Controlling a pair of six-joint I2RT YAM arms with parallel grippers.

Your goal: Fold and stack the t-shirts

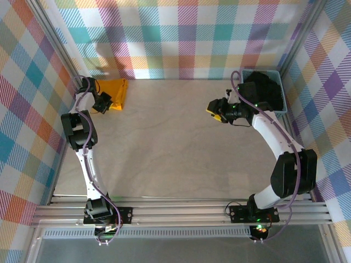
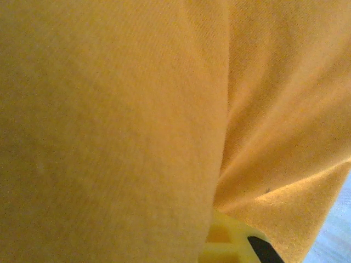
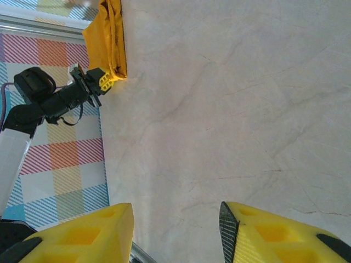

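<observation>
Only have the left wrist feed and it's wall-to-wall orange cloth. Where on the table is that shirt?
Observer: The orange shirt lies in a small folded bundle at the far left corner of the table, next to the wall.
Operator: And the left end effector relative to it?
Observer: The left end effector is at the bundle's near edge, right up against the cloth. It is gripping.
Operator: Right arm doing anything?
Observer: The right end effector hangs open and empty over bare table, just inboard of the blue basket that holds a black garment.
</observation>
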